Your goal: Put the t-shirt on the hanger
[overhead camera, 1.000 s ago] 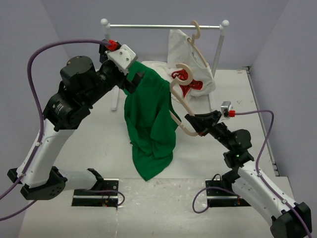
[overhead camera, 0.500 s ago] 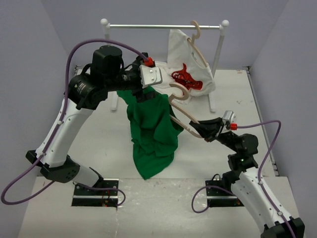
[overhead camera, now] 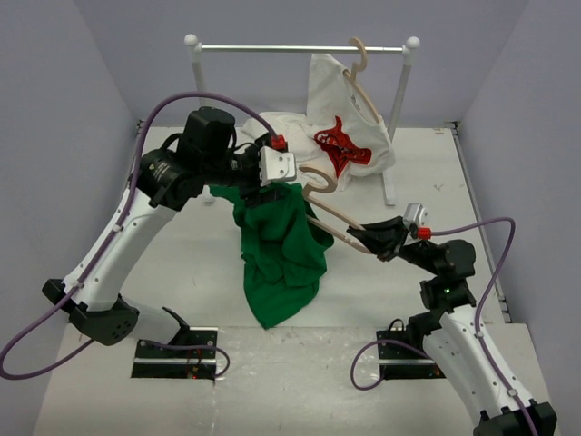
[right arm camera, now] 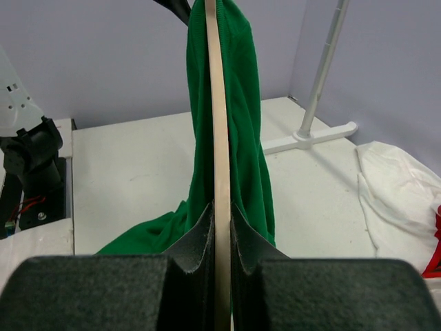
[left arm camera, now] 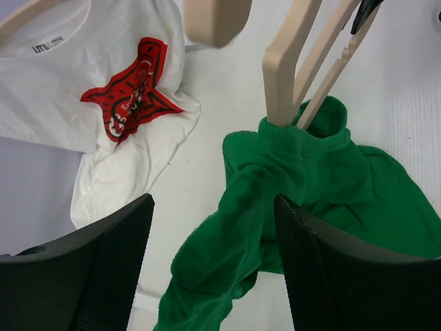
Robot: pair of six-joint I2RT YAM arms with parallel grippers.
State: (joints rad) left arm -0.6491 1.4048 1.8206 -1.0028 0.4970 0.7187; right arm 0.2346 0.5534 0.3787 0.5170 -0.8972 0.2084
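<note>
The green t-shirt (overhead camera: 277,259) hangs bunched from one arm of the pale wooden hanger (overhead camera: 334,221), its lower part trailing on the table. The collar (left arm camera: 303,131) is threaded over the hanger (left arm camera: 282,76). My right gripper (overhead camera: 370,238) is shut on the hanger's bare end, and the wood (right arm camera: 219,138) runs straight out between its pads (right arm camera: 201,241), with green cloth (right arm camera: 244,117) draped on it further along. My left gripper (overhead camera: 274,184) hovers open just above the collar. Its fingers (left arm camera: 89,269) stand either side of a green fold (left arm camera: 227,241) without touching it.
A white t-shirt with a red print (overhead camera: 349,136) hangs on a second hanger (overhead camera: 361,77) from the metal rack (overhead camera: 300,47) at the back, its hem on the table (overhead camera: 182,254). The rack's post and foot (right arm camera: 318,89) stand to the right in the right wrist view.
My left arm has swung right and down, from the shirt's left edge to above the collar, and its jaws have narrowed a little. The right gripper has lowered the hanger slightly.
</note>
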